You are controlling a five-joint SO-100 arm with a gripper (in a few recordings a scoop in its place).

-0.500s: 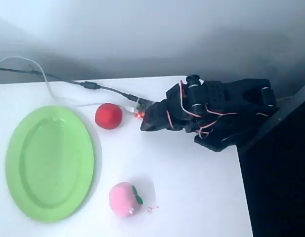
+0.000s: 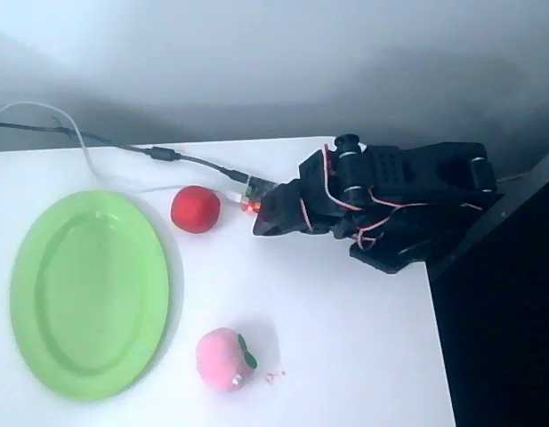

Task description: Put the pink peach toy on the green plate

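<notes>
Looking down, we see the black arm (image 2: pixel 381 205) folded low at the table's (image 2: pixel 345 356) right edge; whether its gripper (image 2: pixel 261 222) is spread, we cannot tell.

Black arm folded low, claw (image 2: pixel 263 221) pointing left.

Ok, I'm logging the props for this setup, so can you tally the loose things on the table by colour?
Pink: 1, the pink peach toy
Red: 1, the red ball
Green: 1, the green plate
Total: 3, all lying apart on the white table; the plate holds nothing.
</notes>
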